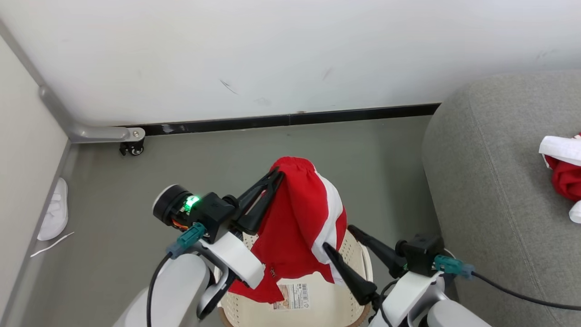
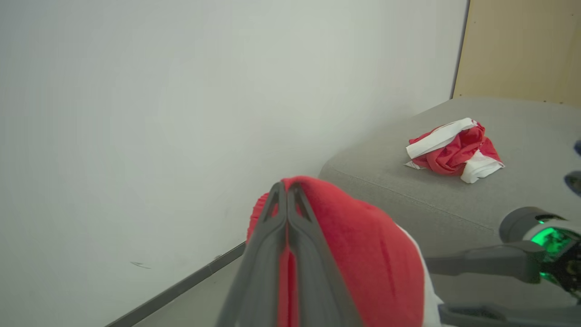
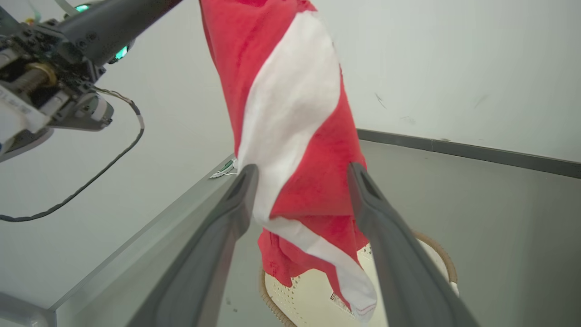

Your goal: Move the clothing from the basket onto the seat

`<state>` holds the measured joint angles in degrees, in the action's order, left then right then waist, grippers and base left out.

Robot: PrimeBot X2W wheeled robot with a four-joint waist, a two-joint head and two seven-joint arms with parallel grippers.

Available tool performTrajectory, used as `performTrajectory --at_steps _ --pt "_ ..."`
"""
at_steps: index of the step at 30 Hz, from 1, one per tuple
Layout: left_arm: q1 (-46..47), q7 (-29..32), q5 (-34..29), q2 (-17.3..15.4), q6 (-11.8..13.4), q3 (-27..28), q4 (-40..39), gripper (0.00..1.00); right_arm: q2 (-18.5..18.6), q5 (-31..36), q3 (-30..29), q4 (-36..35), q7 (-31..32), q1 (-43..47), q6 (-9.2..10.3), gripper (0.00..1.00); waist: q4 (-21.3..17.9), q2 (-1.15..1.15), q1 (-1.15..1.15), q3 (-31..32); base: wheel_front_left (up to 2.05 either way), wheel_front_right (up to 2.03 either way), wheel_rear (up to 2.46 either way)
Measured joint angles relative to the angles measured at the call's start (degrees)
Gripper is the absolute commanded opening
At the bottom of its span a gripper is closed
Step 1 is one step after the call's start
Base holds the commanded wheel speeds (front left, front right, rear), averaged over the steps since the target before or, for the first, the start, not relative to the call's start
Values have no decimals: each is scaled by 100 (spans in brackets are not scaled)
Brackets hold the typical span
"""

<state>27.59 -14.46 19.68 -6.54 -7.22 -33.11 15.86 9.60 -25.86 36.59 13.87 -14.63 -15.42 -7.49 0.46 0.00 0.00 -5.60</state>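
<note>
Pinched tight in the left gripper: the top of a red-and-white garment, hoisted and hanging over the basket. Straddling the dangling cloth without squeezing it: the right gripper, spread wide and holding nothing. Already crumpled on the seat: a second red garment. Looks about midway, with one piece delivered and one aloft, not yet carried across. Hard to tell whether more lies beneath the hanging cloth. Stuck inside the basket: a barcode sticker, print too small to read.
</note>
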Motion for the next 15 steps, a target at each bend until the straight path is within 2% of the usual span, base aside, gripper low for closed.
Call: performTrajectory --at_steps 9,15 --pt "4 0 144 89 -1 -216 47 0 -19 -140 482 201 0 -11 0 100 214 0 0 159 0 0 0" --pt "4 0 211 119 -1 -435 75 0 -26 -202 457 516 1 -18 0 100 351 0 0 270 0 0 0"
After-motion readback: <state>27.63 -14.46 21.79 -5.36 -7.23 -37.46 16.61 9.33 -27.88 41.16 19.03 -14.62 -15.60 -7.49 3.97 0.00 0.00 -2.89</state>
